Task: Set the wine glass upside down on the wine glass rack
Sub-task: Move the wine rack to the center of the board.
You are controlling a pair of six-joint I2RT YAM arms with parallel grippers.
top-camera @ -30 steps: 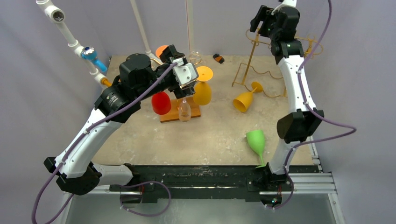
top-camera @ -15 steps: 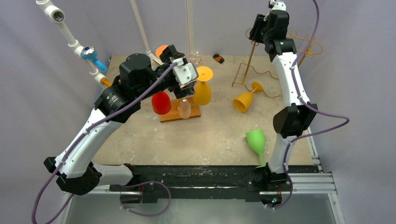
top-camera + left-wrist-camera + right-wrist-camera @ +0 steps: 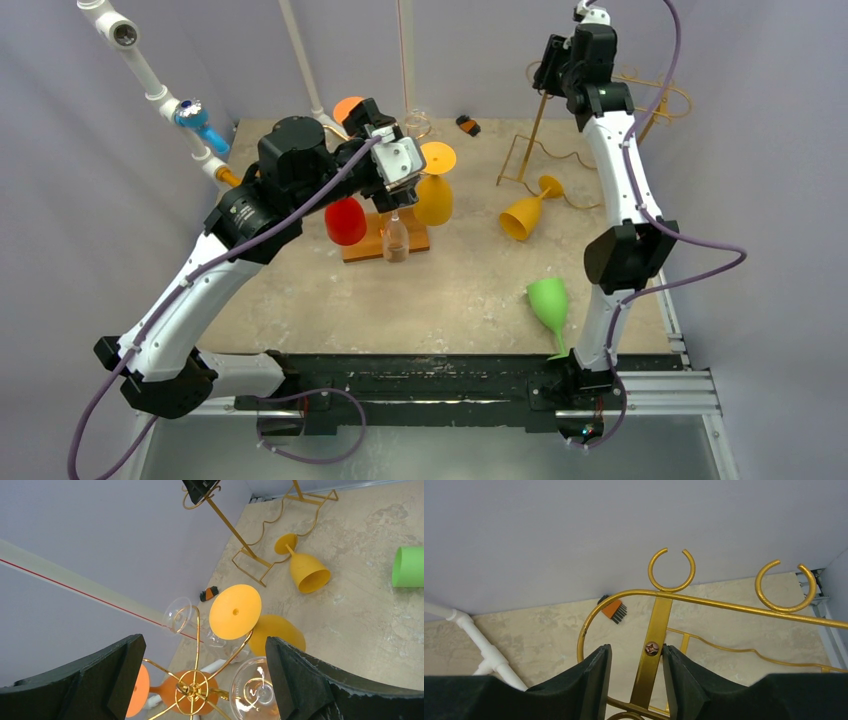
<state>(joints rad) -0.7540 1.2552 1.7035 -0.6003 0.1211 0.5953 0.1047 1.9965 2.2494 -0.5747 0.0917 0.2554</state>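
Note:
A clear wine glass [image 3: 396,238] [image 3: 255,690] hangs upside down from an arm of the round gold wine glass rack [image 3: 192,692], which stands on a wooden base [image 3: 365,252]. My left gripper [image 3: 393,192] [image 3: 202,645] hovers right above the rack's hub, wide open and empty. My right gripper [image 3: 552,62] [image 3: 636,652] is up at the top of a second gold rack [image 3: 535,125] [image 3: 659,625]. Its jaws are half closed around the flat post: the right finger is at the post and a gap shows on the left side.
A red glass [image 3: 345,222], a yellow glass [image 3: 433,198], an orange glass [image 3: 347,107] and another clear glass [image 3: 417,122] hang on the round rack. A yellow glass [image 3: 522,215] and a green glass [image 3: 550,300] lie on the table. A small brush [image 3: 467,125] lies at the back.
My right gripper came down and left onto the gold post's top, and its jaws narrowed around it. My left gripper stayed open above the round rack.

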